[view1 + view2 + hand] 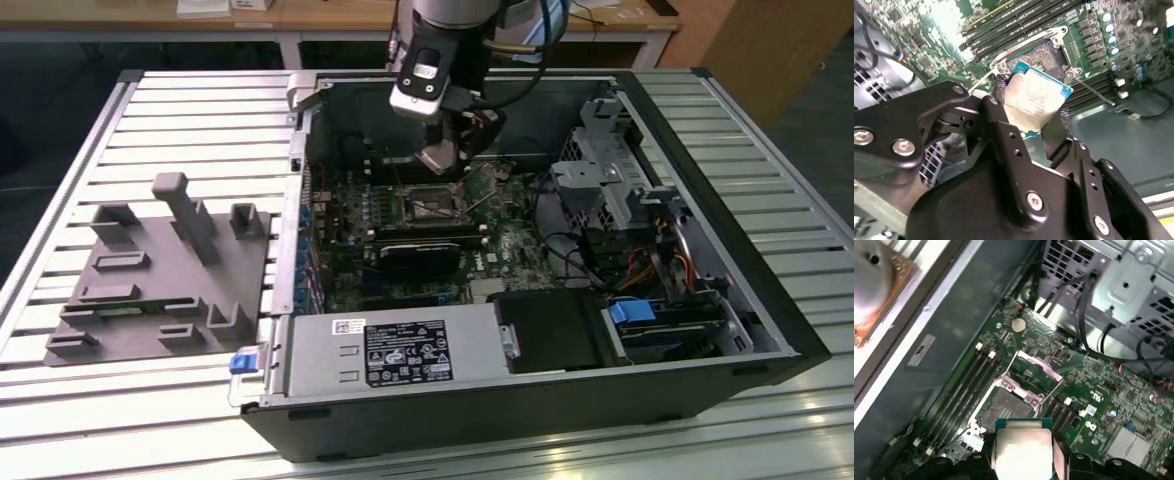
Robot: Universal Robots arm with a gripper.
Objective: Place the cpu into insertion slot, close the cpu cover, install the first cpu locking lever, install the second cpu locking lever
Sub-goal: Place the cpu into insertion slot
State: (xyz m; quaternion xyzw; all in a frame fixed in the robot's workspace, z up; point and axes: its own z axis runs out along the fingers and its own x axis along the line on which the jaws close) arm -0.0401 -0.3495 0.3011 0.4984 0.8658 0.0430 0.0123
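While end effector (1026,125) grips cpu (1038,97), slot (1004,410) uncovered

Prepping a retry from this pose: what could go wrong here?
1. The gripper holds the cpu by its edges above the insertion slot. In the second wrist view the chip looks skewed to the slot's frame, so it may seat crooked.
2. The cpu cover stands open beside the slot, and the gripper could catch it going down.
3. The locking lever juts out close by and might snag.
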